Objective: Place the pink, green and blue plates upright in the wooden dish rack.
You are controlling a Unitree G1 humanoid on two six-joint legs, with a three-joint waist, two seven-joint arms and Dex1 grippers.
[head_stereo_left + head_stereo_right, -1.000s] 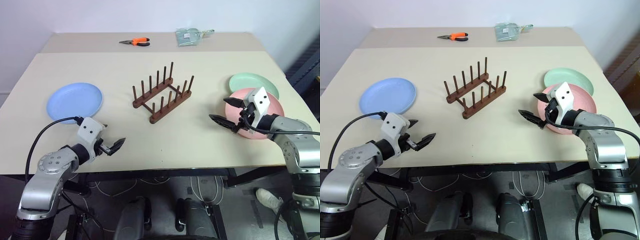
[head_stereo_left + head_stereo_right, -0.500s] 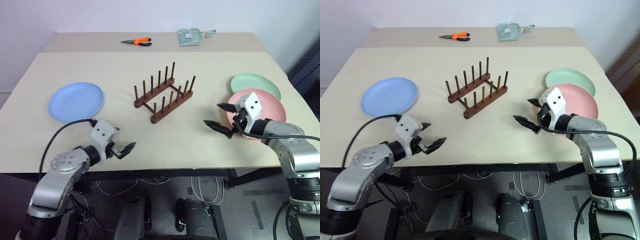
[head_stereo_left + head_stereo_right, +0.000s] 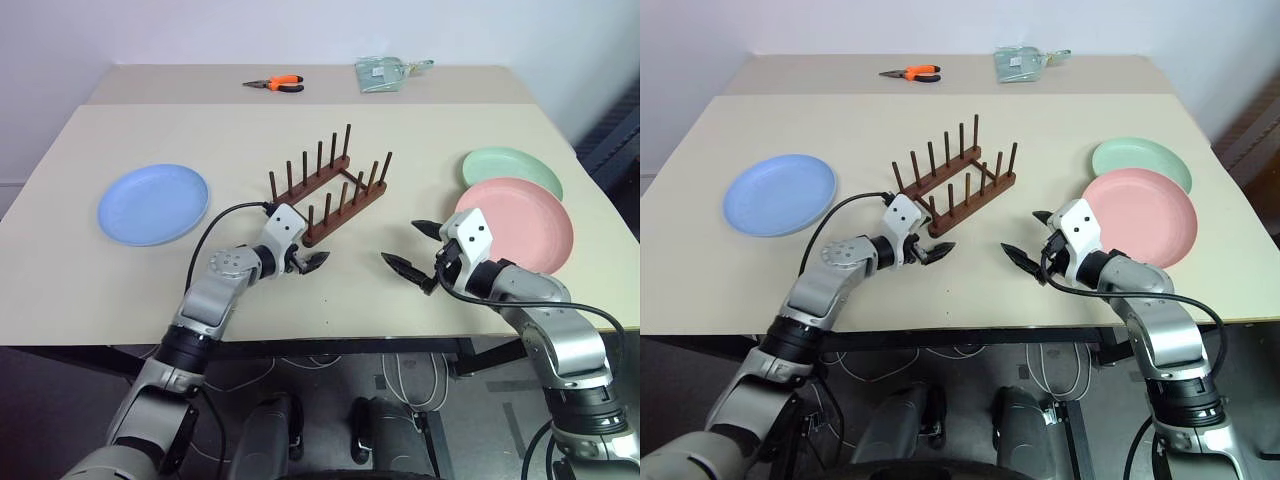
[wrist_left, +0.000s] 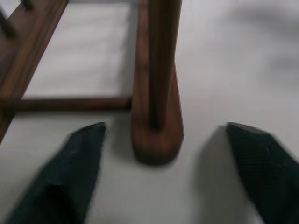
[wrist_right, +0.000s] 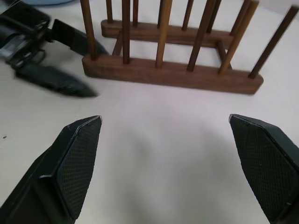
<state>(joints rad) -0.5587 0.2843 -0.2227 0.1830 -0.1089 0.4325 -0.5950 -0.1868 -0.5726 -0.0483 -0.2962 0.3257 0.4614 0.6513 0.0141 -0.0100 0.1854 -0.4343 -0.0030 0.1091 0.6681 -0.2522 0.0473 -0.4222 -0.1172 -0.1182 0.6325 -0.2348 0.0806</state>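
1. Whereas a second earlier the left gripper was held at the near left edge of the table, it is now seen brought inward and forward to the near end of the wooden dish rack, and its fingers are seen about as far apart as before.
2. Its fingers are kept partly open on either side of the near rail's end, with nothing gripped; contact with the wood cannot be told.
3. The right gripper has been shifted slightly inward off the pink plate; its fingers are spread wide and nothing is held.
4. The rack is left empty, at mid-table, between the two grippers and a little beyond them.
5. The pink plate is seen flat at the right, overlapping the green plate behind it.
6. The blue plate is seen flat at the left, well apart from the rack.
7. Orange-handled pliers and a small packet are seen at the far edge.
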